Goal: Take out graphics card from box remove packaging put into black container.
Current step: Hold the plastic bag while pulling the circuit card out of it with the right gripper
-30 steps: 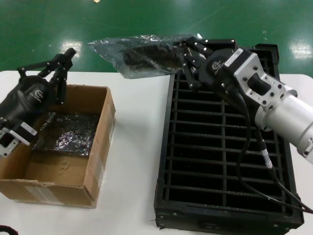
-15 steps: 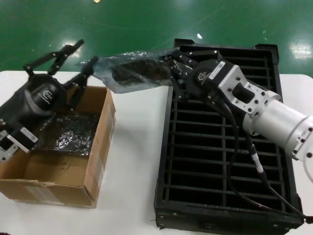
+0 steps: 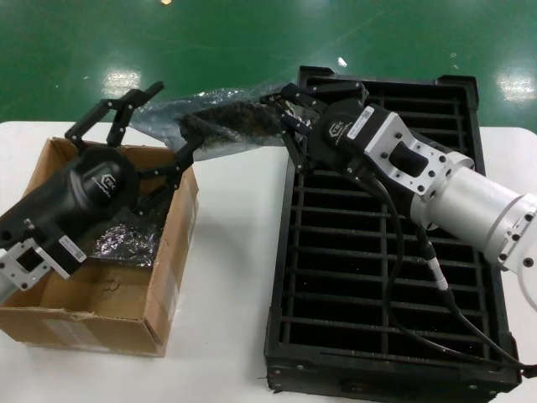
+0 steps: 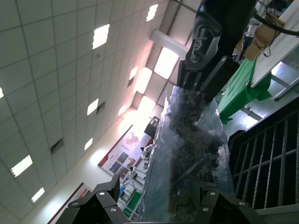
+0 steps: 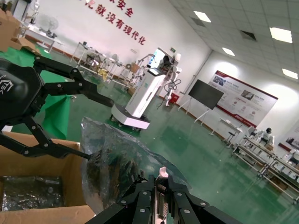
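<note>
Crinkly grey-blue plastic hangs in the air between my two arms — the packaging [image 3: 220, 119], with the dark graphics card [image 3: 231, 128] inside it showing through as a long shadow. My right gripper [image 3: 289, 113] is clamped on one end of the bag, over the far corner of the black container [image 3: 384, 337]. My left gripper [image 3: 155, 126] is spread wide at the bag's other end, above the far edge of the box [image 3: 101, 323]; one finger runs under the plastic and the other stands clear above it, so it grips nothing yet.

As I judge it, the first part is done — the card is out of the box and held aloft. What remains is the unwrapping and the stowing: the card is still mostly in its bag, and none of the container's slots that I can see holds a card. Down in the box lies another shiny wrapped bundle [image 3: 126, 245], so more may follow. From the left wrist view the bag sits right between my open left fingers, close enough to close on.
</note>
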Available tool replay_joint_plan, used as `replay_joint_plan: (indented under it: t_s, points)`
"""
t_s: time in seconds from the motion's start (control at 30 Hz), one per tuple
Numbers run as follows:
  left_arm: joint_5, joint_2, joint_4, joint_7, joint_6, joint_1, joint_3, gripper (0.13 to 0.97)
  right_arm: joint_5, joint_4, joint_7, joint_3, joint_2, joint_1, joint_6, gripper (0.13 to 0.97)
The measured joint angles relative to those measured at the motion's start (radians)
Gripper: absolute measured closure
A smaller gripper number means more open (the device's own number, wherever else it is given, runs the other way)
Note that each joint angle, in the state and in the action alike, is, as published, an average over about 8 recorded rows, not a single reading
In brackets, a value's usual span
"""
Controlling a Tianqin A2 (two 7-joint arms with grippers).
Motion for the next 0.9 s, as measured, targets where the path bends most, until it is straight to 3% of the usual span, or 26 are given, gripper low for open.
replay_joint_plan:
  t_s: [0.3,0.6,0.9]
  points:
    - [0.001,-0.001,-0.011,-0.002,0.008,0.012,0.009,0.576,-0.023,0.025,0.001,-0.012,0.012,-0.008,-0.007,0.92]
    - [0.003,-0.001,-0.015,-0.001,0.006,0.016,0.013,0.655,-0.05,0.052,-0.023,-0.026,0.022,-0.02,-0.008,0.92]
    - [0.004,-0.005,-0.026,-0.005,0.003,0.024,0.014,0.796,-0.046,0.097,-0.081,-0.037,0.039,-0.043,0.009,0.92]
